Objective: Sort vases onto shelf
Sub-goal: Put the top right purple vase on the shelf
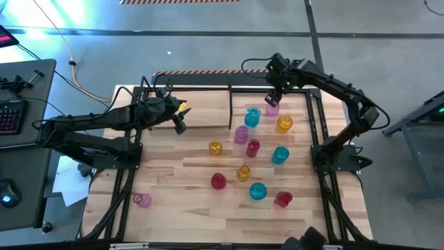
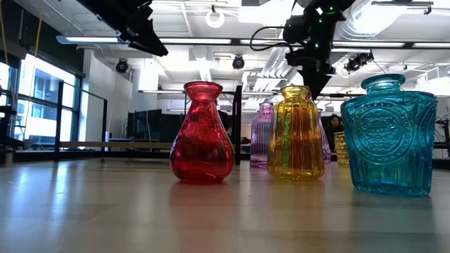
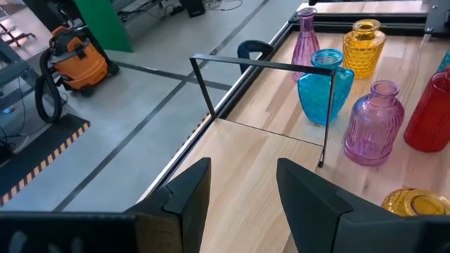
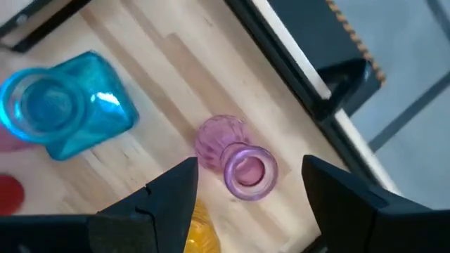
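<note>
Several glass vases in cyan, yellow, red and pink stand on their bases on the tabletop, mostly right of centre. The shelf (image 1: 230, 104) of black rods runs along the table's far edge. My right gripper (image 1: 272, 97) is open and points down over a tall pink vase (image 1: 272, 109) at the far right. In the right wrist view the gripper (image 4: 247, 169) has one finger on each side of that vase's mouth (image 4: 246, 169), apart from it. My left gripper (image 1: 180, 119) is open and empty over the shelf's left half, as the left wrist view (image 3: 242, 193) also shows.
A cyan vase (image 1: 252, 117) and a yellow vase (image 1: 284, 123) stand close to the pink one. A lone pink vase (image 1: 142, 201) stands near the front left corner. Red (image 2: 202, 133), yellow (image 2: 297, 133) and cyan (image 2: 390, 133) vases stand near the front edge.
</note>
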Tool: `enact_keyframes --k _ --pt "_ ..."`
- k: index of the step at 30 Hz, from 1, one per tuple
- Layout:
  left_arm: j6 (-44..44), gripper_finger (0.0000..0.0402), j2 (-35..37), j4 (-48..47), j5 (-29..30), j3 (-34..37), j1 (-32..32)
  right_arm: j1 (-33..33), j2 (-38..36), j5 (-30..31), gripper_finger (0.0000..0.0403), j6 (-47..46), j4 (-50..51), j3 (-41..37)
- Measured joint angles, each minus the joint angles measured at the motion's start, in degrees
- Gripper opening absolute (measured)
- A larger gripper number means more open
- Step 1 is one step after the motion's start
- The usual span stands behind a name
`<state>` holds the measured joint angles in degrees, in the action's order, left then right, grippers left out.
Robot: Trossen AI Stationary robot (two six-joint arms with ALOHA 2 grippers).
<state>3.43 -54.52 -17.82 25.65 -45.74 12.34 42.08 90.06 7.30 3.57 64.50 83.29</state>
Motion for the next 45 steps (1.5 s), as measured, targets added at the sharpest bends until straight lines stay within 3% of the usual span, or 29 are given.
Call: enact_keyframes --k 7,13,27,45 --pt "-1.4 0.0157 0.0 1.2 0.0 0.0 0.0 0.0 0.0 0.9 0.0238 -3.7 1.8 0.0" --pt "-4.1 0.0157 0.0 2.3 0.0 0.0 0.0 0.0 0.0 -3.4 0.0238 -4.8 0.9 0.0" --pt "-4.8 0.0157 0.0 2.2 0.0 0.0 0.0 -3.9 0.0 -3.9 0.0238 -8.3 3.8 0.0" --pt "-3.2 0.0157 0.0 2.2 0.0 0.0 0.0 -3.7 -0.1 -2.6 0.0238 -8.5 -3.2 -6.2"
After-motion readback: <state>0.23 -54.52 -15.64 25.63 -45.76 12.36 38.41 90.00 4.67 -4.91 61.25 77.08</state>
